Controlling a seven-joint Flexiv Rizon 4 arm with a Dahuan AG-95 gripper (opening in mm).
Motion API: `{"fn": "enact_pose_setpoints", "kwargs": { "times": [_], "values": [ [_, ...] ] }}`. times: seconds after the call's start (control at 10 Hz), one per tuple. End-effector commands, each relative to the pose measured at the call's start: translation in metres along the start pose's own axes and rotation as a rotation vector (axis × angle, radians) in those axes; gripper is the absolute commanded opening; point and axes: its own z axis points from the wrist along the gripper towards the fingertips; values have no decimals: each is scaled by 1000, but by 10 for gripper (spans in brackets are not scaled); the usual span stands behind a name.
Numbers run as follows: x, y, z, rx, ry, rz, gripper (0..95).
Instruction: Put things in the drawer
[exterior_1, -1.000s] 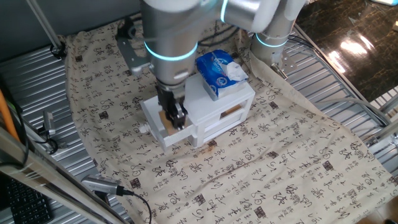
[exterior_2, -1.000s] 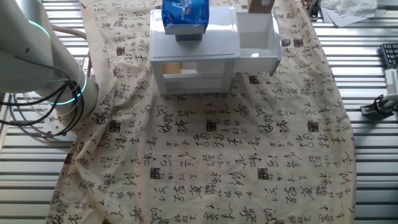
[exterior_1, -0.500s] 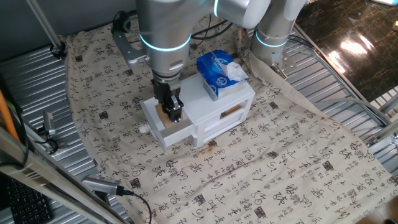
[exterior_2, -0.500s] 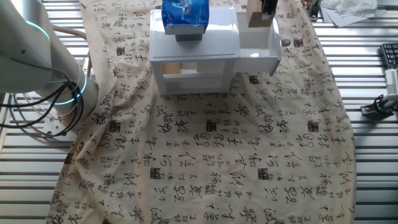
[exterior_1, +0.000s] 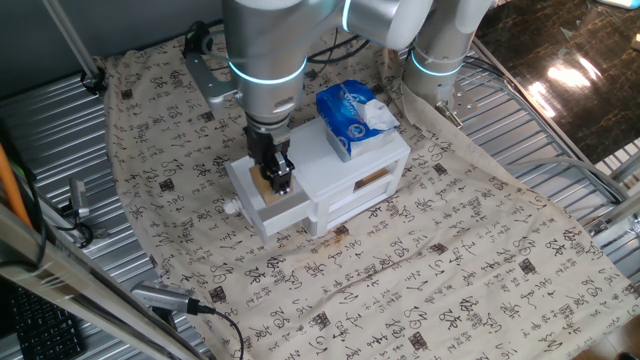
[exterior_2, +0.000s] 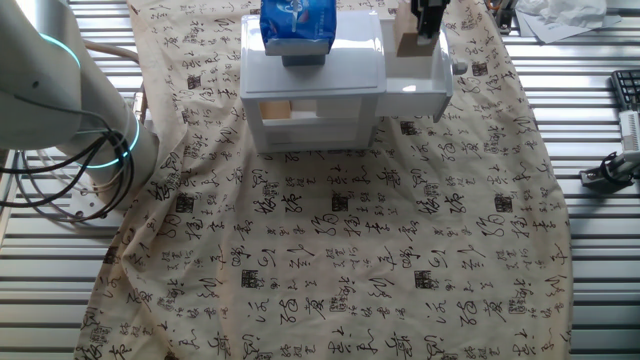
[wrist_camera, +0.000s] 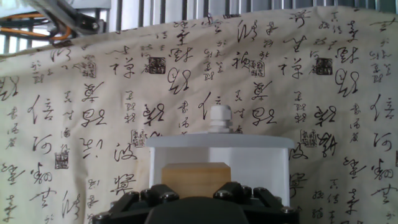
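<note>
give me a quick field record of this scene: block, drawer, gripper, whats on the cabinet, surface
block: tan wooden block between the gripper fingers, inside the open drawer
drawer: upper white drawer pulled out, knob facing away from cabinet
gripper: gripper lowered into the drawer, shut on the block
cabinet top: blue-and-white tissue pack on white cabinet
surface: beige calligraphy-print cloth

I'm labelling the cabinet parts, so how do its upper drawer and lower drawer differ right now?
The upper drawer is pulled out; the lower drawer sits shut in the cabinet. The upper drawer's front is plain white with a round knob; the lower drawer's front is out of view. The upper drawer has the tan block in it, with the tool at it; the lower drawer's inside is hidden. Both are white.
</note>
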Motion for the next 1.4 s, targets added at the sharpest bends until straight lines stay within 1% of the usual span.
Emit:
{"fn": "enact_pose_setpoints", "kwargs": {
  "times": [0.1,0.6,1.0,1.4],
  "values": [
    [0,-2,1,1,4,0,0],
    [0,-14,15,1,5,11,0],
    [-1,-18,29,2,6,17,0],
    [-1,-20,38,3,5,16,0]
  ]
}}
